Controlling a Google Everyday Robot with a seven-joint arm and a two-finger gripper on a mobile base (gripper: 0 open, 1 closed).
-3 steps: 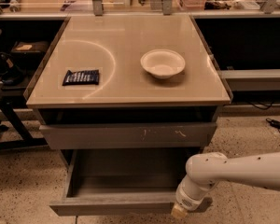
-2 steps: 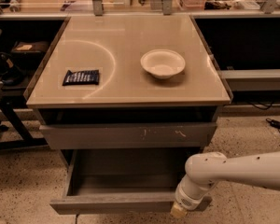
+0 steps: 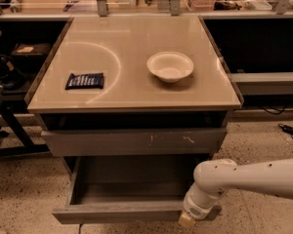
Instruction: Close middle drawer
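Middle drawer (image 3: 127, 182): wide, shallow, grey metal, nearly the cabinet's (image 3: 136, 89) full width. Flat front, plain, no handle or markings visible. State: open, pulled well out towards the camera, inner floor and both side walls exposed. Sits level and square to the cabinet; front panel runs parallel to the cabinet's front edge and stands well forward of it. Back part of the interior is in shadow under the cabinet body. Gripper (image 3: 187, 221) is at the right end of the drawer front, against its outer face near the right corner.
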